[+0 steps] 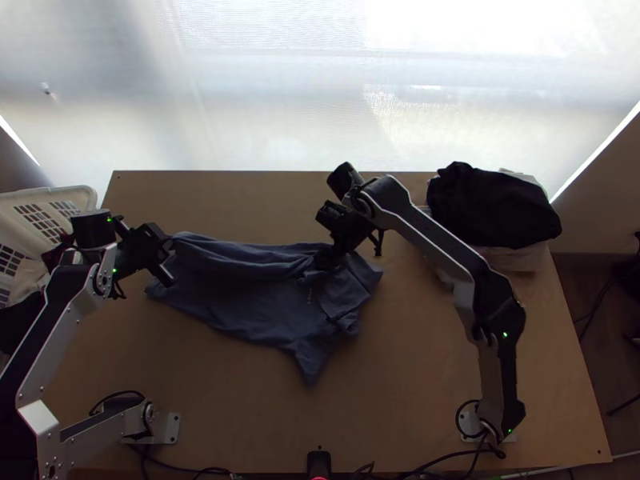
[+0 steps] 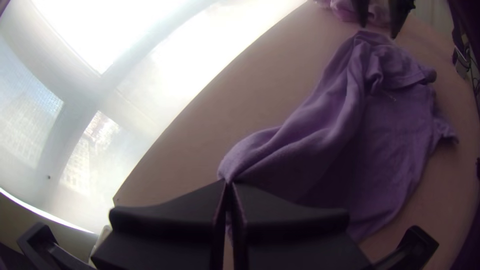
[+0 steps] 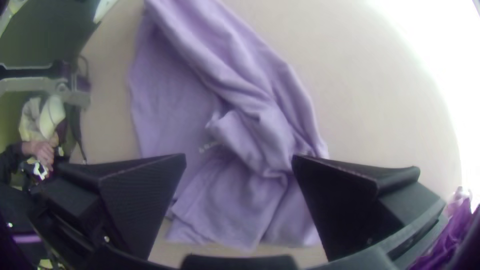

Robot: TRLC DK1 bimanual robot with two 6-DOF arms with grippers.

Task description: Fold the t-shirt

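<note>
white basket (image 1: 62, 193); cloth (image 1: 53, 254) inside, seemingly

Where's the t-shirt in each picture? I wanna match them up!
Top view: the t-shirt lies across the middle and left of the table.
Left wrist view: it stretches from the left gripper, which pinches it, toward the right gripper.
Right wrist view: it's beyond and between the right gripper's open fingers.
Shared landmark: the small pale mark on the shirt.
</note>
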